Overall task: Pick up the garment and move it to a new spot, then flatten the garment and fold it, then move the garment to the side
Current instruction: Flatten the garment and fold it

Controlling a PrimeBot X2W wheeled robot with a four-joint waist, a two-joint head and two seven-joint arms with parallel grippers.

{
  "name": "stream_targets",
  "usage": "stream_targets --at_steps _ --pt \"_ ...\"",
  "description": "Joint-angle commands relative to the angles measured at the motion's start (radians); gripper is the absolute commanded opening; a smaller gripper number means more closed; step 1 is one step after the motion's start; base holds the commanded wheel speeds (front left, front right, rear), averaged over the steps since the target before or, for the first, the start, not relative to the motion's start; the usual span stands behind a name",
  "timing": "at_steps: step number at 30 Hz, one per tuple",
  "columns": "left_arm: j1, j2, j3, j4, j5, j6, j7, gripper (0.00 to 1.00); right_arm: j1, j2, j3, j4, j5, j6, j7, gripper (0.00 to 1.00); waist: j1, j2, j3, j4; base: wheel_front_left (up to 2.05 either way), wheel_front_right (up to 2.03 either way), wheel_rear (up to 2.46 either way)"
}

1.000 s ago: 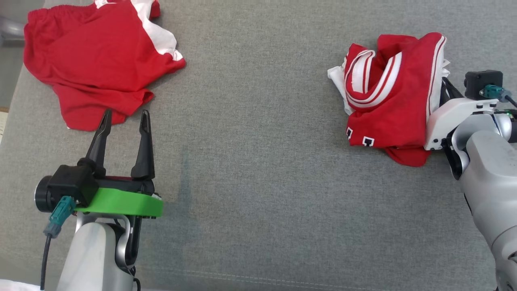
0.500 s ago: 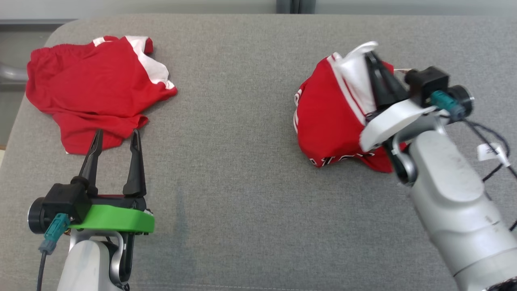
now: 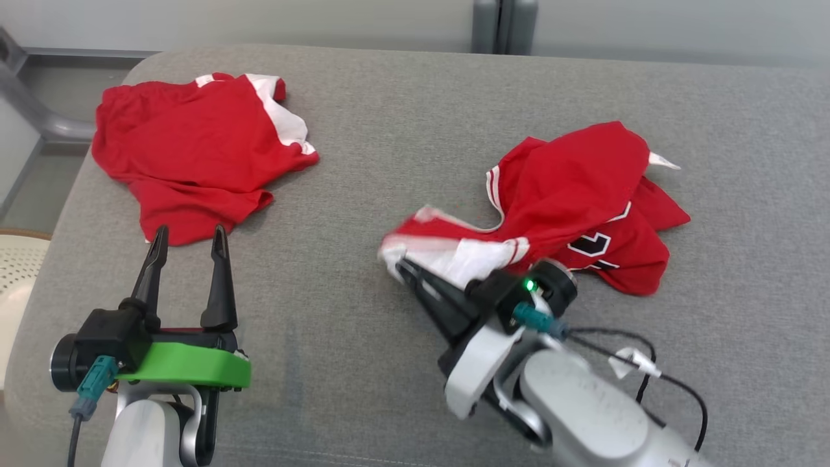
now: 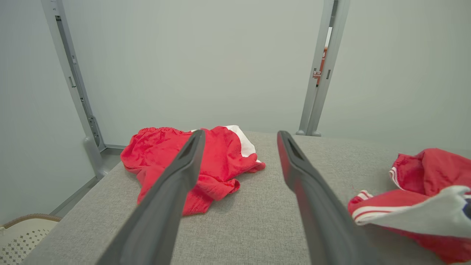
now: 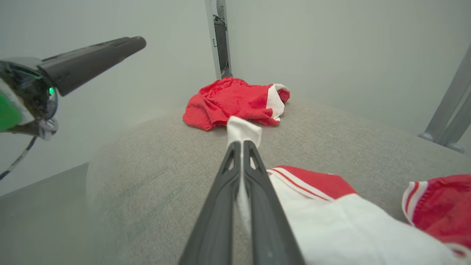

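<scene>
Your garment (image 3: 583, 188), the red jersey with white trim and dark numerals, lies crumpled on the right half of the grey padded surface (image 3: 389, 117). 1 white-lined edge is drawn out from it toward the near left. That edge is pinched in the right gripper (image 3: 403, 267). In the right wrist view you see its 2 dark fingers pressed together on a strip of white cloth, with a white tuft poking past the tips. The bulk of the jersey rests on the surface beyond and to the right of that gripper. The drawn-out edge looks blurred in the head view.

Your left gripper (image 3: 189, 230) stands at the near left, jaws spread wide with nothing between them. Its fingers point at the red shorts (image 3: 188, 149), and the tips do not touch the near hem. The shorts, red with a white panel, lie rumpled at the far left, well apart from the jersey. A pale perforated basket (image 3: 16, 259) sits off the left edge. A black cable (image 3: 674, 383) with a white tag trails from the right wrist.
</scene>
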Motion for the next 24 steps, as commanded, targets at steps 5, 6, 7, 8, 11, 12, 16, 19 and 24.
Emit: stream_targets --at_steps 5,6,7,8,11,12,16,19,24 --pt "0.014 -0.005 -0.007 0.003 0.005 -0.003 -0.001 1.0 0.078 0.011 0.118 0.041 0.061 -0.001 -0.003 0.0 0.0 0.0 -0.01 0.038 0.0 0.0 0.0" --pt "0.015 -0.006 -0.007 0.004 0.005 -0.003 -0.001 1.0 0.09 0.012 0.14 0.041 0.076 -0.001 -0.003 0.0 0.0 0.0 -0.01 0.04 0.0 0.0 0.0" --pt "0.017 -0.007 -0.006 0.006 0.005 -0.003 -0.001 1.0 0.102 0.013 0.166 0.037 0.092 -0.001 -0.003 0.0 0.0 0.0 -0.011 0.042 0.0 0.0 0.0" --pt "0.018 -0.008 -0.005 0.007 0.005 -0.003 -0.001 1.0 0.107 0.013 0.182 0.036 0.101 -0.001 -0.003 0.06 0.0 0.0 -0.011 0.042 0.0 0.0 0.0" --pt "0.019 -0.01 0.0 0.009 0.006 -0.003 -0.001 1.0 0.114 0.011 0.19 0.041 0.121 -0.001 -0.003 1.0 0.0 0.0 -0.015 0.038 0.0 0.0 0.0" --pt "0.021 -0.01 0.003 0.01 0.007 -0.003 -0.001 1.0 0.112 0.012 0.181 0.039 0.123 -0.001 -0.003 1.0 0.0 0.0 -0.018 0.035 0.0 0.0 0.0" --pt "0.031 -0.009 0.011 0.01 0.014 -0.003 -0.001 1.0 0.093 0.012 0.088 0.035 0.089 -0.001 -0.003 1.0 0.0 0.0 -0.031 0.012 0.0 0.0 0.0" --pt "0.035 -0.008 0.018 0.006 0.015 -0.003 -0.001 1.0 0.086 0.001 -0.009 0.019 0.06 -0.001 -0.003 1.0 0.0 0.0 -0.038 -0.004 0.0 0.0 0.0" --pt "0.038 -0.009 0.022 -0.003 0.018 -0.003 -0.001 1.0 0.06 -0.064 -0.204 -0.014 -0.008 -0.001 -0.003 1.0 0.0 0.0 -0.033 -0.025 0.0 0.0 0.0"
